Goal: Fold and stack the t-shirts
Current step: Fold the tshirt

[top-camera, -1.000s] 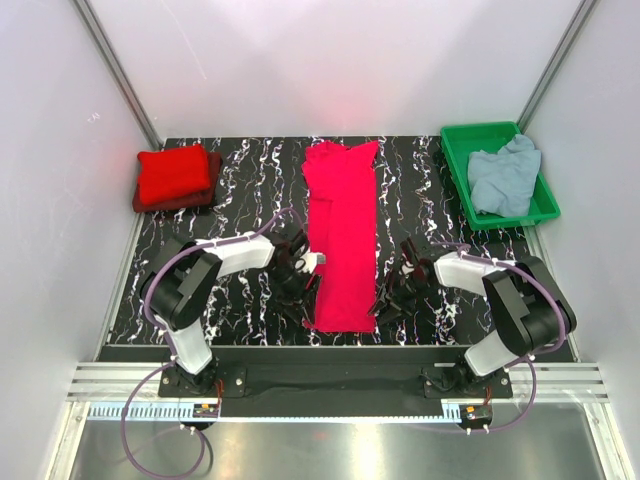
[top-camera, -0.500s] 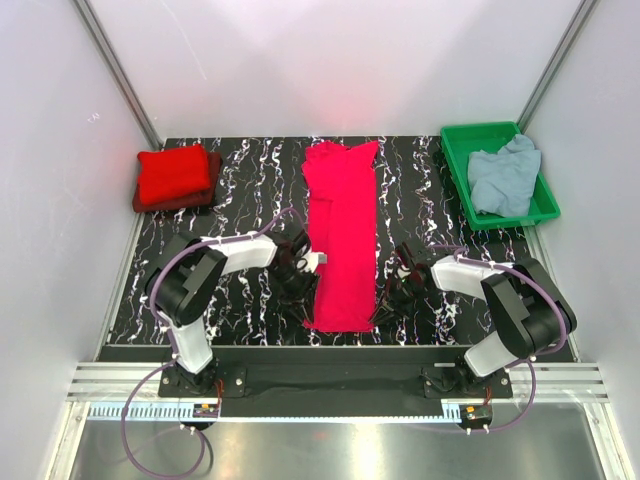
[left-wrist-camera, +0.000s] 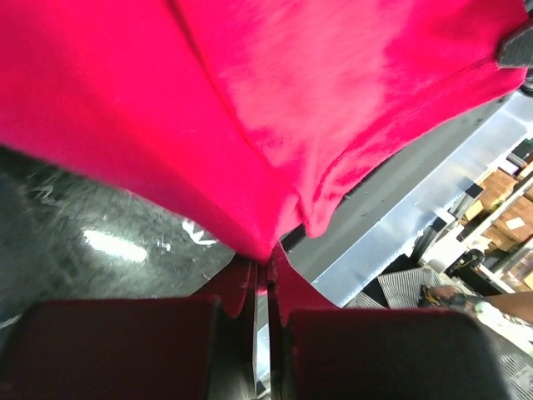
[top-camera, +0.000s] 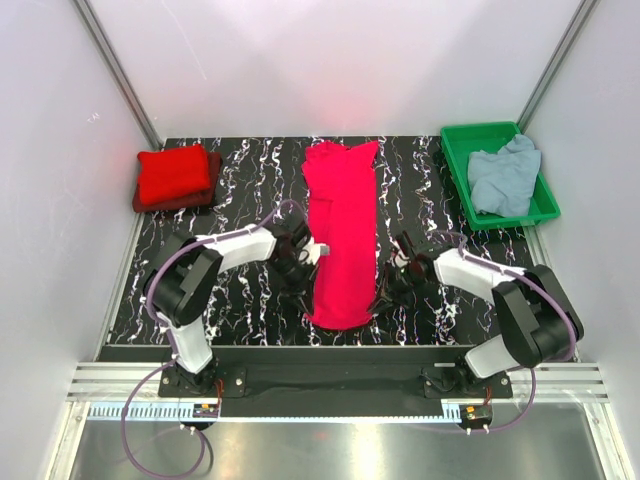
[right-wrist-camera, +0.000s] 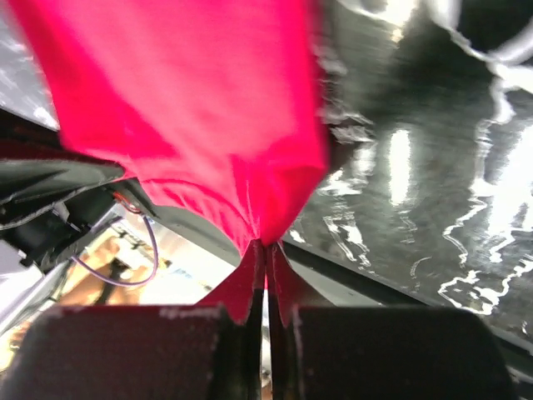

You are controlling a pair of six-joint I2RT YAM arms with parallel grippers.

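A long crimson t-shirt (top-camera: 341, 225), folded into a narrow strip, lies down the middle of the black marbled table (top-camera: 245, 195). My left gripper (top-camera: 306, 276) is shut on its near left edge, and my right gripper (top-camera: 384, 291) is shut on its near right edge. In the left wrist view the red cloth (left-wrist-camera: 291, 100) runs into the closed tips of the left gripper (left-wrist-camera: 266, 268). The right wrist view shows the same t-shirt (right-wrist-camera: 191, 100) pinched in the right gripper (right-wrist-camera: 266, 250). The near end hangs rounded and slightly raised. Folded red t-shirts (top-camera: 175, 177) are stacked at the far left.
A green tray (top-camera: 510, 221) stands at the far right with a crumpled pale grey-blue t-shirt (top-camera: 503, 176) in it. White walls with metal rails close in the table on three sides. The arm bases sit at the near edge.
Both grippers have closed on the near corners of the middle shirt. They have drawn away from the near edge, and the shirt's near end has lifted and rounded off.
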